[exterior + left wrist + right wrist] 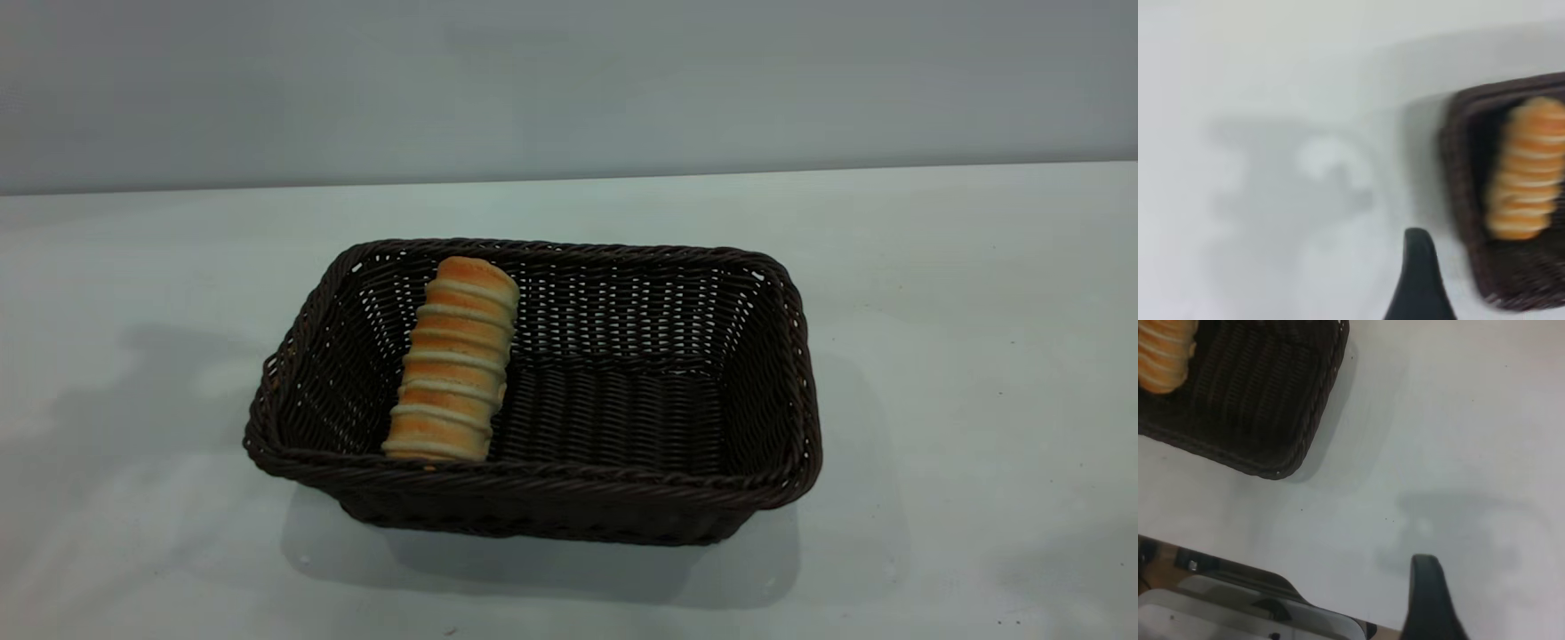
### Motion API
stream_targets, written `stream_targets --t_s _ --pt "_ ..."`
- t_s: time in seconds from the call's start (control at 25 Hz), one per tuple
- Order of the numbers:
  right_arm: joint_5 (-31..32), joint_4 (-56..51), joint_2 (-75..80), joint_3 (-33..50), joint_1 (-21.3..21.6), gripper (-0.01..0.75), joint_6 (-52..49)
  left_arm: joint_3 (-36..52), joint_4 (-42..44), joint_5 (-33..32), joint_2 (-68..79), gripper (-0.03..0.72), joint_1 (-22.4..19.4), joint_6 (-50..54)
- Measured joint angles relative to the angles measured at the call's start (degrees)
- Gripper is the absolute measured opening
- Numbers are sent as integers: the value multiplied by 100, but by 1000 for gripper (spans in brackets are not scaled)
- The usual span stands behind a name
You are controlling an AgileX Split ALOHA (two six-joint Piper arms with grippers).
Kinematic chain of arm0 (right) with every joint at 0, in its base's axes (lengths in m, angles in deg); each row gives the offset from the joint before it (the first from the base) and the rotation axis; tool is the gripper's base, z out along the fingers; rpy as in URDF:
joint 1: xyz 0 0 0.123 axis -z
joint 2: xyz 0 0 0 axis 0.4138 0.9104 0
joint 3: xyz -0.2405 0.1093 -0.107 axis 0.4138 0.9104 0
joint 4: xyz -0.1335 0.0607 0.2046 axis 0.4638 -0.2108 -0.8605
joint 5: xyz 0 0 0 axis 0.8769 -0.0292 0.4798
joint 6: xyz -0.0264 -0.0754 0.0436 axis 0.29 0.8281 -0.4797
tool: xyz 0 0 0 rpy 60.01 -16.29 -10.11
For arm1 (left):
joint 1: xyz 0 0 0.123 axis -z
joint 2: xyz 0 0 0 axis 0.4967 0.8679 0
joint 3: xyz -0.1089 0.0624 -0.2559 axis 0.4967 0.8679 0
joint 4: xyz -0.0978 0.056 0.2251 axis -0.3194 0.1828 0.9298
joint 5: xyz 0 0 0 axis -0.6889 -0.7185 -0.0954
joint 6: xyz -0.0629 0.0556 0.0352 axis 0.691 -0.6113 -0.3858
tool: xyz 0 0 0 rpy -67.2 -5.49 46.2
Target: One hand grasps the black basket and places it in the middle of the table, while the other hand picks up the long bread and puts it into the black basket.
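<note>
The black basket (765, 391) stands on the table (978, 311) near its middle. The long bread (453, 369) lies inside it along the left side, its far end leaning on the back wall. Neither gripper shows in the exterior view. In the left wrist view a dark part of my left gripper (1421, 280) hangs over bare table beside the basket (1465, 193), clear of the bread (1528, 167). In the right wrist view a dark part of my right gripper (1428, 600) is over bare table, well away from the basket (1271, 400) and the bread (1161, 357). Both hold nothing that I can see.
The table's edge and grey rig parts (1238, 607) show in the right wrist view. A plain grey wall (569, 89) stands behind the table. Bare tabletop lies on all sides of the basket.
</note>
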Motion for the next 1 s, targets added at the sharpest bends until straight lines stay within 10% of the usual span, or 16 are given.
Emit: stream_targets --t_s 0.24,1.0 --pt "0 176 -122 203 0 527 0 0 1085 -1010 -723 580 0 653" --pt "0 232 -3564 1990 0 527 2 2500 1085 -1010 -4304 580 0 689"
